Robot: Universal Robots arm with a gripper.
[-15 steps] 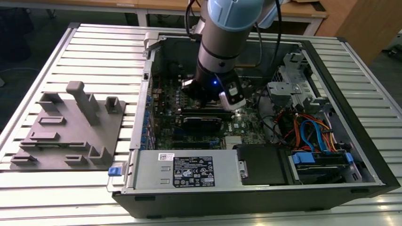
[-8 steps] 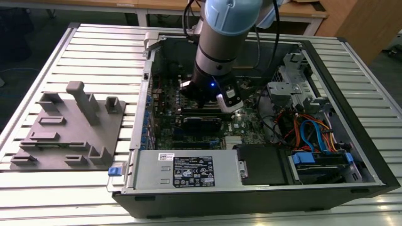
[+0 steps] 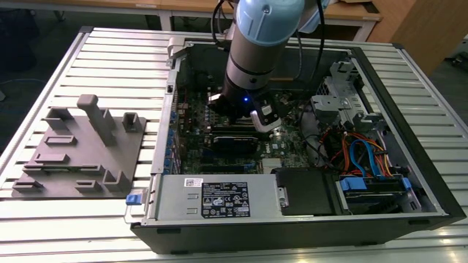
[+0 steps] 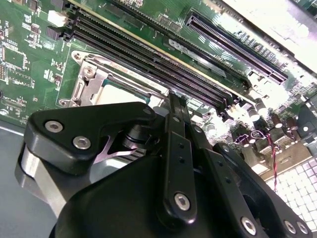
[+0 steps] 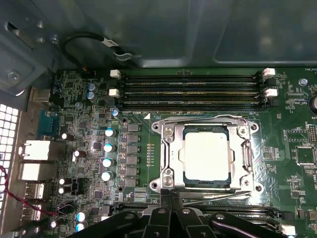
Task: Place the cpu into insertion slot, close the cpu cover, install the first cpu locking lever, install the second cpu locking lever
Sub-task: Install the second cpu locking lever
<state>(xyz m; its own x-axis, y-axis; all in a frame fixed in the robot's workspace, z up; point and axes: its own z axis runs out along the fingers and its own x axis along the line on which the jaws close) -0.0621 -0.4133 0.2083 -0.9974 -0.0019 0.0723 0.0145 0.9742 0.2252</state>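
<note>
The cpu (image 5: 207, 154), a silvery square chip, lies flat in the insertion slot (image 5: 157, 127) on the green motherboard. The cpu cover (image 5: 171, 153), a metal frame with a window, is down around the chip. One thin wire lever (image 5: 198, 117) runs along the socket's side by the memory slots, and another (image 5: 218, 196) along the opposite side. My gripper (image 5: 170, 194) is shut, its tips together at the socket's edge by that second lever. In the second wrist view the gripper (image 4: 176, 96) points at the socket (image 4: 86, 87). In the exterior view the gripper (image 3: 245, 118) reaches down inside the open computer case.
Long black memory slots (image 5: 190, 89) run beside the socket, with capacitors (image 5: 106, 153) on another side. A grey power supply box (image 3: 212, 197) fills the case's near edge, with cables and drive cages (image 3: 358, 153) on the exterior view's right. A grey fixture plate (image 3: 80, 153) lies outside the case.
</note>
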